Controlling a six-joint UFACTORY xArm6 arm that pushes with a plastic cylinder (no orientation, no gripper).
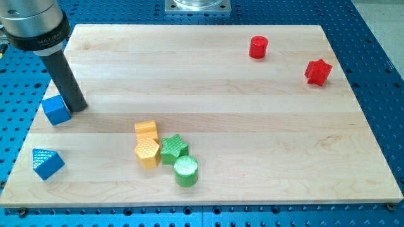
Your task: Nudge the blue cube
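So the blue cube (56,110) sat way over at the view's left edge of the wooden bench (208,82), roughly halfway down that side. My tip (78,107) was right there beside it, on the cube's right, and it looked like it was touching the cube's upper right corner, or as good as. The dark rod ran up and to the left from there into the big metal collar at the view's top left corner. No claw on this rig at all, just the plain rod, so nothing was open or shut and nothing was being held.

Below the cube, near the bottom left corner, there was a blue wedge-shaped block (47,163), well apart from the cube.

Down in the lower middle sat a tight little cluster: a yellow cube (146,130) with a yellow hexagon block (147,153) right under it, a green star (173,149) pressed against the hexagon's right side, and a green cylinder (186,171) touching the star from below.

Far off at the top right were a red cylinder (258,47) and a red star (318,72), near each other but not touching.
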